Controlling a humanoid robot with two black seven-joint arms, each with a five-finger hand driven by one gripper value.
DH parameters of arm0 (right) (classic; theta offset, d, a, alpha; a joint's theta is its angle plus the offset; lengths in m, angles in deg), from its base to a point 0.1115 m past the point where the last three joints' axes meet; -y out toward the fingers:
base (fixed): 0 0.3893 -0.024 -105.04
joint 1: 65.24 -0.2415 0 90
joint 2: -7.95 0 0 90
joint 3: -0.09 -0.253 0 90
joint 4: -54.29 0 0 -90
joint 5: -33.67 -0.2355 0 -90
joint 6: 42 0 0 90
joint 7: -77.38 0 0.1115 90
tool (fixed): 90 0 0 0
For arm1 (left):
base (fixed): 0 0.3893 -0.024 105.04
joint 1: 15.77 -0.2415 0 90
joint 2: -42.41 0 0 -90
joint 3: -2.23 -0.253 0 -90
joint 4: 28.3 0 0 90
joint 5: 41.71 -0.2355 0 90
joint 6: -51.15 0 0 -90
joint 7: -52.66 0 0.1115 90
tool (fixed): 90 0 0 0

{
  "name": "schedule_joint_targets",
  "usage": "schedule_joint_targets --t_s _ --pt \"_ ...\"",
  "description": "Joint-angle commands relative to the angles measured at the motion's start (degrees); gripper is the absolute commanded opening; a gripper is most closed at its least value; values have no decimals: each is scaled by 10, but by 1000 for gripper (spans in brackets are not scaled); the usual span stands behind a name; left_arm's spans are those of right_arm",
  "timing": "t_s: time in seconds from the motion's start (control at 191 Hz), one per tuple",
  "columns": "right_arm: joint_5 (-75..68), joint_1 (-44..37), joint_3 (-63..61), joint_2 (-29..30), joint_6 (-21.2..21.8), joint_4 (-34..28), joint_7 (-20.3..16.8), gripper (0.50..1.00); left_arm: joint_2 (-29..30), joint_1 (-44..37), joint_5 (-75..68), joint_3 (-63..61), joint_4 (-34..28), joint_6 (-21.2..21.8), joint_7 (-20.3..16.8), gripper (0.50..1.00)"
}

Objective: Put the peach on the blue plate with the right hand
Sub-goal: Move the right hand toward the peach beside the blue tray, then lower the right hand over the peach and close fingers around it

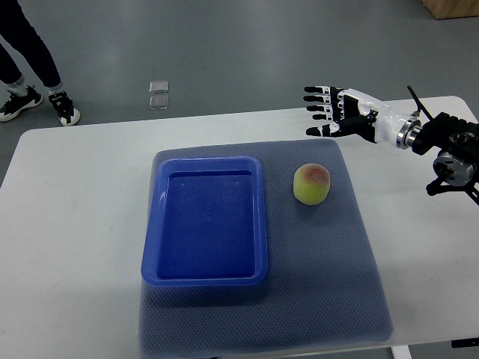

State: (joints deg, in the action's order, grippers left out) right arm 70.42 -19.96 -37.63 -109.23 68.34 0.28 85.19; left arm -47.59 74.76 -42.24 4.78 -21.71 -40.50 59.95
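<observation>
A yellow-green peach (312, 183) with a reddish patch lies on the grey mat (329, 277), just right of the blue plate (153, 247), a rectangular tray with nothing in it. My right hand (320, 112) comes in from the right edge and hovers above the table's far edge, up and to the right of the peach. Its fingers are spread and hold nothing. The left arm does not show.
The mat lies on a white table (75, 224). A person's legs and shoes (63, 105) stand on the floor at the top left. A small clear object (159, 95) lies on the floor behind the table.
</observation>
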Motion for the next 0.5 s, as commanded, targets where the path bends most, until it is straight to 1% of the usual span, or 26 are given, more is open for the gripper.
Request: schedule_joint_targets --t_s 0.0,0.11,0.126,0.178,0.183,0.246,0.419,0.497 --pt "47 -12 1 -16 14 -15 0 928 0 0 0 0 0 1 0 1000" --pt "141 -20 1 -22 14 -22 2 928 0 0 0 0 0 0 0 1000" --pt "162 -23 1 -23 15 -22 7 928 0 0 0 0 0 0 0 1000" --pt "163 -23 1 -23 15 -22 7 928 0 0 0 0 0 0 0 1000" --pt "213 -28 1 -30 23 -23 25 928 0 0 0 0 0 0 0 1000" --pt "270 -38 1 -36 43 -31 41 928 0 1 0 0 0 1 0 1000" --pt "353 -73 13 -48 90 -43 44 928 0 0 0 0 0 1 0 1000" --pt "362 -111 48 -53 128 -43 45 930 0 0 0 0 0 0 0 1000"
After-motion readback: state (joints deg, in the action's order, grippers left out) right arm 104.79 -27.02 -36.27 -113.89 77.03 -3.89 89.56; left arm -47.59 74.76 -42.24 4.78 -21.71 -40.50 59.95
